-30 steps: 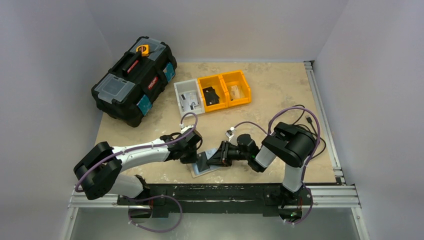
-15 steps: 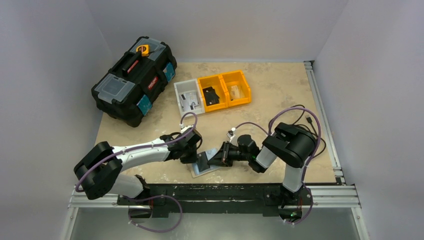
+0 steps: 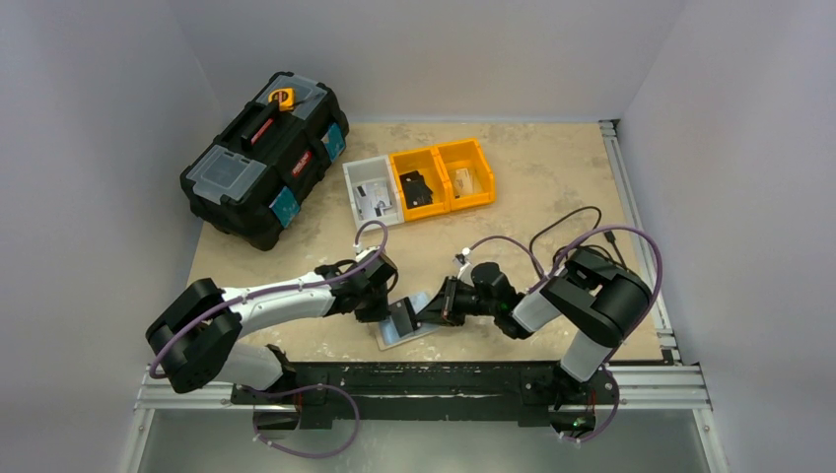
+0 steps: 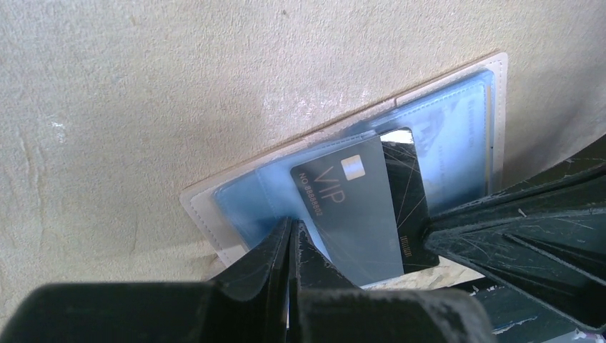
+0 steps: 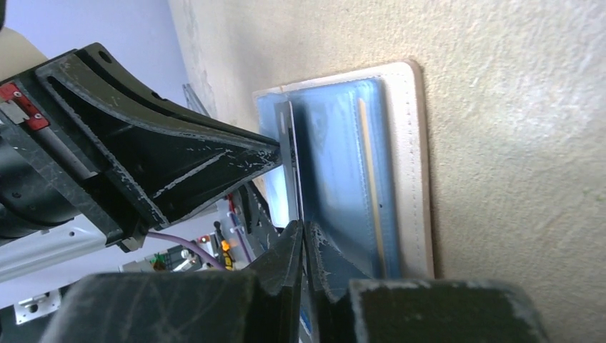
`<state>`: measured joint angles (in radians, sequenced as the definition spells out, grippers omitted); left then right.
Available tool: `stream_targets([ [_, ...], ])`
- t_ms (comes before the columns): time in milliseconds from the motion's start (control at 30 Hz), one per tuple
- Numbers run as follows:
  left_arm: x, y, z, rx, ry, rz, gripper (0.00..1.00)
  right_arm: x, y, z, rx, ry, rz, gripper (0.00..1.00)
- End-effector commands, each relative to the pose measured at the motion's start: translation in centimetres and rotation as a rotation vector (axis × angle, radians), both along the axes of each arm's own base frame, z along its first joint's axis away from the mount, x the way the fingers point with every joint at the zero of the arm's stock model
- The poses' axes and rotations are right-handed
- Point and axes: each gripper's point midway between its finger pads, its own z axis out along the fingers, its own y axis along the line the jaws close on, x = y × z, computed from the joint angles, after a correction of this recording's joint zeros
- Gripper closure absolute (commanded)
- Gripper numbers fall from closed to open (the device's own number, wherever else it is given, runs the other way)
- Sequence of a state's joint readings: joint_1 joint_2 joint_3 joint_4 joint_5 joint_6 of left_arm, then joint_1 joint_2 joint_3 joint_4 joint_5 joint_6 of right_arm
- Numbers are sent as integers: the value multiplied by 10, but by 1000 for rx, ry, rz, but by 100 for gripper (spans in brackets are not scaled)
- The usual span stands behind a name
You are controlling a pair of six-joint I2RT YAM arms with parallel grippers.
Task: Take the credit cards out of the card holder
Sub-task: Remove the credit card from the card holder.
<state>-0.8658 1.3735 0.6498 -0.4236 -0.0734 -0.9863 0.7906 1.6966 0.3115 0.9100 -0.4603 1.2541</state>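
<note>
The card holder (image 3: 398, 336) lies open near the table's front edge, a beige-edged sleeve (image 4: 202, 209) with bluish clear pockets (image 5: 336, 157). A dark credit card (image 4: 357, 207) marked VIP sticks partly out of a pocket, tilted up off the table. My left gripper (image 4: 291, 227) is shut, its tips pinching the holder's clear pocket beside the card. My right gripper (image 5: 303, 227) is shut on the card's thin edge (image 5: 287, 143). In the top view the left gripper (image 3: 387, 310) and the right gripper (image 3: 422, 313) meet over the holder. A pale card edge (image 5: 368, 186) shows in another pocket.
A black toolbox (image 3: 264, 158) stands at the back left. A grey bin (image 3: 373, 192) and two yellow bins (image 3: 441, 177) sit behind the arms. The metal rail (image 3: 424, 374) runs along the front edge close to the holder. Purple cables (image 3: 592, 232) loop over the right arm.
My right gripper has shut on the card's edge. The right arm's elbow has swung right and lower. The left arm and the holder have stayed put.
</note>
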Motion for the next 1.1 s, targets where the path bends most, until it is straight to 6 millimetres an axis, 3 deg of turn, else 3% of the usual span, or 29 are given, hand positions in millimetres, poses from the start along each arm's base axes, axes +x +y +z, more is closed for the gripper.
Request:
stream_targets([
  [0,-17,25,-26,105,75,10,100,7,-1,0,-19,-54,2,91],
  [100,-16,23,-26,102,74,4,100,9,3,-1,-24,-63,16,76],
  [200,-16,21,-25,97,74,-2,100,10,8,-2,-18,-57,38,74],
  [400,-15,18,-24,91,75,-10,100,10,14,-6,-19,-49,66,82],
  [567,-15,20,-24,98,77,-7,100,7,11,-7,-26,-45,77,100],
  [867,-18,29,-24,124,81,5,100,23,-19,-1,-131,-105,1,100],
  [1067,-14,22,-11,76,44,-16,100,29,-29,18,-174,-165,-9,100],
])
